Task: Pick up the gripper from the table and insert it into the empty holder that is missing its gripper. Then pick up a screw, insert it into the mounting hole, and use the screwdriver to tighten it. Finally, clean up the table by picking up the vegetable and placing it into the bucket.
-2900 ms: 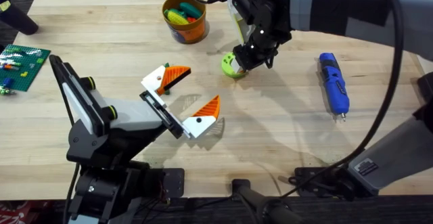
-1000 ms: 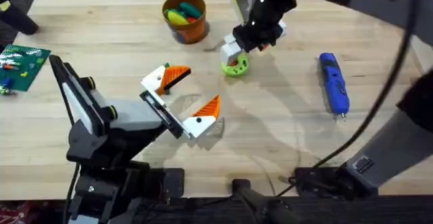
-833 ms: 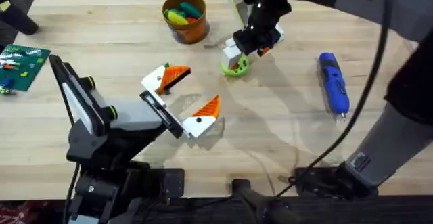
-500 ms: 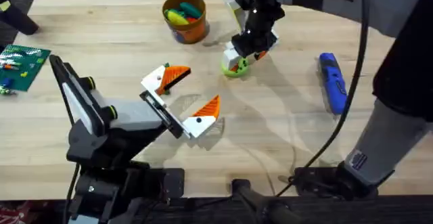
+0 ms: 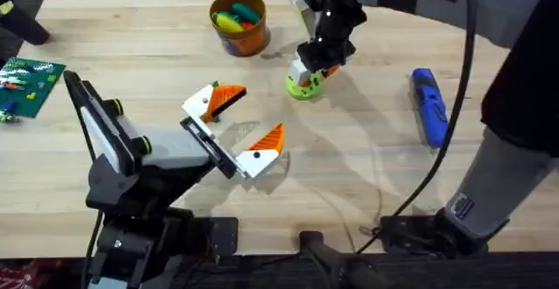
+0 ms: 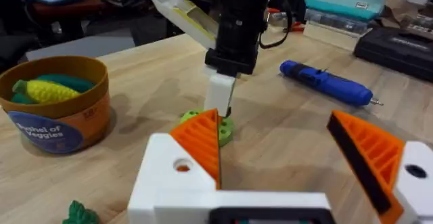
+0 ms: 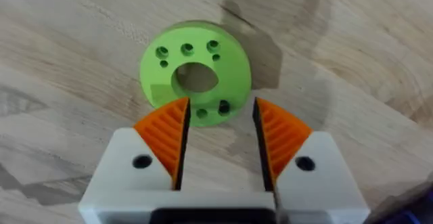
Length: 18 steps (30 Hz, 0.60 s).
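So here's my view: the right pincer [image 5: 318, 65] is hanging right over the flat green disc [image 5: 302, 85] near the far middle of the tabletop [image 5: 367, 158]. On the right wrist cam its orange pads [image 7: 167, 136] sit a little apart, partly open, with nothing between them, and the disc [image 7: 196, 72] with its center hole and ring of small holes lies just past the fingertips. I can't tell whether the tips touch it.

My left pincer [image 5: 243, 130] is parked nearer to me, left of center, spread wide and empty, pointing toward the disc. From its wrist cam I see both orange pads [image 6: 203, 143] with the right arm's pincer [image 6: 220, 102] coming straight down onto the disc [image 6: 203, 124] beyond them.

The screwdriver [image 5: 431, 107] lies flat on the right side of the tabletop, well apart from both pincers, bit pointing toward me. The bucket [image 5: 238, 21] stands at the far edge, left of the disc, with yellow and teal veggie pieces inside.
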### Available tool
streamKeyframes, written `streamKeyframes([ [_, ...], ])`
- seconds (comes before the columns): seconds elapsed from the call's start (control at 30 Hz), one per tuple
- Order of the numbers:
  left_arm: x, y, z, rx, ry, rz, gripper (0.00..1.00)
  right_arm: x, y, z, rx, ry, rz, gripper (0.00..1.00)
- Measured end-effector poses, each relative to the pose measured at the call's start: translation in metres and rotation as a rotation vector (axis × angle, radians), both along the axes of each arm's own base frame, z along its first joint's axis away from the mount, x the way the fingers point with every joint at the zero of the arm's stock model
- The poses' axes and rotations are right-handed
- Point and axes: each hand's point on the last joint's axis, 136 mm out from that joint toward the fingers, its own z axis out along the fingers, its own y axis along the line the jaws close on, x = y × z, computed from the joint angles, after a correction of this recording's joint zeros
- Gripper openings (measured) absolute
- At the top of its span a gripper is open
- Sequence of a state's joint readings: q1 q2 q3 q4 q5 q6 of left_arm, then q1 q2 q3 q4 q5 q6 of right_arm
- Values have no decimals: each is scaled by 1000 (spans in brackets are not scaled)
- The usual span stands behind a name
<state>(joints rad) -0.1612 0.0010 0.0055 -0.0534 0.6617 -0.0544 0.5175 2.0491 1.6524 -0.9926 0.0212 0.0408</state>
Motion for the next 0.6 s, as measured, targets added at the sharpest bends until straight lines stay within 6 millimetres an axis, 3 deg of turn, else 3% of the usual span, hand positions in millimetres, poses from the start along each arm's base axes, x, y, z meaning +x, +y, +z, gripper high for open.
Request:
streamKeyframes([
  [0.6,0,0,0,0,0,0,986,-1,0,0,-2,3,1,422],
])
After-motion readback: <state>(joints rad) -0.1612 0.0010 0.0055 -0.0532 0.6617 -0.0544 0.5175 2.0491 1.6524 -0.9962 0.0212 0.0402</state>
